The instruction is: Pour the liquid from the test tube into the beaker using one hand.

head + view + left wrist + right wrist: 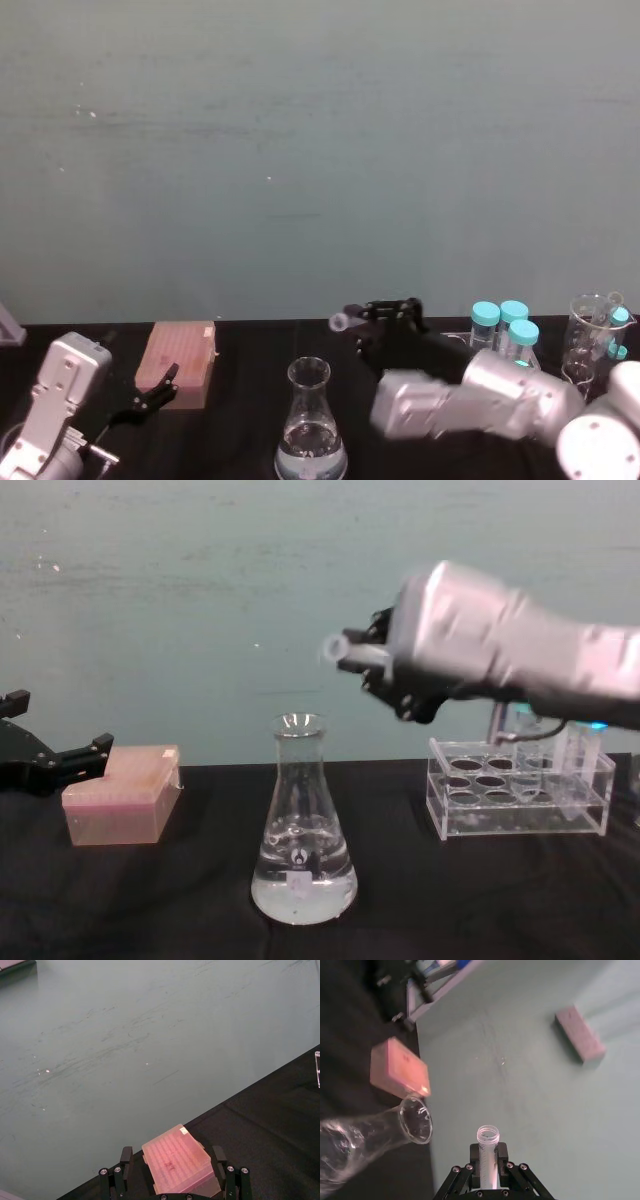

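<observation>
Above the bench, my right gripper (385,665) clamps the test tube (352,652) nearly level, mouth up and beside the beaker (303,825); I'd centre it over the rim before tipping further.

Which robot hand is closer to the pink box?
The left. The left gripper sits right beside the pink box, fingers open toward it. The right gripper is across the table, above and past the conical flask, shut on the test tube.
</observation>
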Robot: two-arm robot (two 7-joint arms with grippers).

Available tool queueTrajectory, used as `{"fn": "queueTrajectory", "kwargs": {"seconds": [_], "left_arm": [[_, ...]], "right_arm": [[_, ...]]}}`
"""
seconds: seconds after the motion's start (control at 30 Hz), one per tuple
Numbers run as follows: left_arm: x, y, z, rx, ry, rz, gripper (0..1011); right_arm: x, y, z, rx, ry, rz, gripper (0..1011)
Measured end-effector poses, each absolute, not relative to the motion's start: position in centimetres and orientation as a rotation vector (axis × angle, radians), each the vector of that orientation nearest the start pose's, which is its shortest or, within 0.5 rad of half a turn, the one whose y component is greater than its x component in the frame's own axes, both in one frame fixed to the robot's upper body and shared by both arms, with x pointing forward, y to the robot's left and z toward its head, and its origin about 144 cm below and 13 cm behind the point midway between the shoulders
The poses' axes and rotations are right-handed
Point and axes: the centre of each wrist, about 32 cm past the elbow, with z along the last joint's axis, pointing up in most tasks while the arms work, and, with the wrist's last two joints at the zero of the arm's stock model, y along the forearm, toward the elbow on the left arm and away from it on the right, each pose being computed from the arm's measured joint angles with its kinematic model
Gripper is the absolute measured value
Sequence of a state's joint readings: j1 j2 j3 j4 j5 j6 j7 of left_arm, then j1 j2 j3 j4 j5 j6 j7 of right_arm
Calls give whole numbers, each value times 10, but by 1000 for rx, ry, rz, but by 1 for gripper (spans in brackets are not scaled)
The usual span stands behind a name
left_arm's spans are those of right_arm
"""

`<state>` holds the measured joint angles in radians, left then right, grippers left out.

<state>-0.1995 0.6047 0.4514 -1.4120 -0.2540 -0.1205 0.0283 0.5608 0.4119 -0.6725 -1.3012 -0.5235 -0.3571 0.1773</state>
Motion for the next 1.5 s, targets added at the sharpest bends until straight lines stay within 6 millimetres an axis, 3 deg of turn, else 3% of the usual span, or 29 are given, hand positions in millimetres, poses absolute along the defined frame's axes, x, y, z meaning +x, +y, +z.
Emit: {"fn": "queueTrajectory", "kwargs": {"seconds": [0.17, 0.5, 0.8, 1.03, 1.5], "left_arm": [[489, 310, 1140, 304, -285, 1248, 1000], [489, 310, 1140, 304, -285, 1248, 1000], [489, 310, 1140, 304, -285, 1248, 1000], [489, 310, 1140, 304, -285, 1248, 1000], [489, 310, 1140, 304, -285, 1248, 1000]], "right_arm": [[569, -225, 1223, -345, -812, -698, 194], [580, -250, 1229, -319, -632, -826, 194], [599, -269, 1233, -273, -347, -894, 194], [608, -277, 1231, -251, -188, -895, 194], [612, -278, 1228, -225, -89, -859, 194]]}}
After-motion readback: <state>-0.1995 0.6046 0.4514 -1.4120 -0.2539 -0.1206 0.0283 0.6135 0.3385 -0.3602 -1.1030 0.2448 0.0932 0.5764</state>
